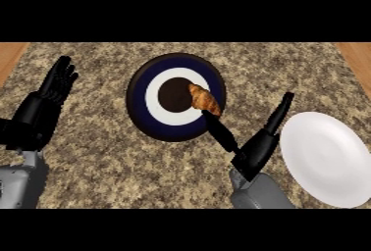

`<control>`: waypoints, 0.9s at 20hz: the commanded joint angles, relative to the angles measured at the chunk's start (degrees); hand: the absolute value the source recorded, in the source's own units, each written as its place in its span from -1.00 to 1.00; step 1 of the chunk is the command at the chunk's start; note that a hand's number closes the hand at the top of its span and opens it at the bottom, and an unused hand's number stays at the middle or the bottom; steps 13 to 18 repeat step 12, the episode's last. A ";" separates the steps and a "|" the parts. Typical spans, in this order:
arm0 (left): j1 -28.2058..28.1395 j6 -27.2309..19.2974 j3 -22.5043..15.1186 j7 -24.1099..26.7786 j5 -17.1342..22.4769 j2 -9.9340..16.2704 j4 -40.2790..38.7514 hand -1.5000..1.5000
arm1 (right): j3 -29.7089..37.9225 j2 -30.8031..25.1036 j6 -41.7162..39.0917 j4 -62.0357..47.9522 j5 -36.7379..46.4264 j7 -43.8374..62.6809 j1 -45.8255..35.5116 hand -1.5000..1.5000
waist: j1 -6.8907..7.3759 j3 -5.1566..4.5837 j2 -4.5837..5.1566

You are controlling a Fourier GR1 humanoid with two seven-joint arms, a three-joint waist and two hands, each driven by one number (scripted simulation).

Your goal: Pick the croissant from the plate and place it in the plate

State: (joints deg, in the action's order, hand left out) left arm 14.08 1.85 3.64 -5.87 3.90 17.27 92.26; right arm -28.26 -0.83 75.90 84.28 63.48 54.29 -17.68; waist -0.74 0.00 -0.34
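Croissant [205, 99] sits on dark plate [176, 96]; your right hand [250, 147] is at it, fingers spread wide. Nxt: close on it, lift twd white plate [326, 158].

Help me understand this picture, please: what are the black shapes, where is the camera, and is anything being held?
The camera sits at the robot's head, looking steeply down at a granite counter. The black shapes are its two hands on grey forearms. The left hand rests open at the left edge, fingers up. The right hand is open, one finger stretched close to, perhaps touching, the croissant, which lies on the dark blue and white plate. A plain white plate lies at the right. Nothing is held yet.
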 commanded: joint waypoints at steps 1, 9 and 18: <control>1.98 1.56 0.59 1.28 -0.72 0.76 -3.73 0.00 | -5.68 -4.76 2.01 10.14 -0.77 -2.36 12.06 -1.00 | -0.07 0.01 0.24; -1.39 2.22 1.06 -1.58 -0.69 -0.25 2.79 0.00 | -7.45 -8.67 2.44 19.56 0.15 -7.61 25.36 -1.00 | 0.63 0.01 0.24; 0.40 3.68 3.95 -1.54 1.45 1.08 0.57 0.00 | -8.15 -7.60 2.22 22.81 2.90 -9.88 32.22 -1.00 | 0.36 0.00 0.22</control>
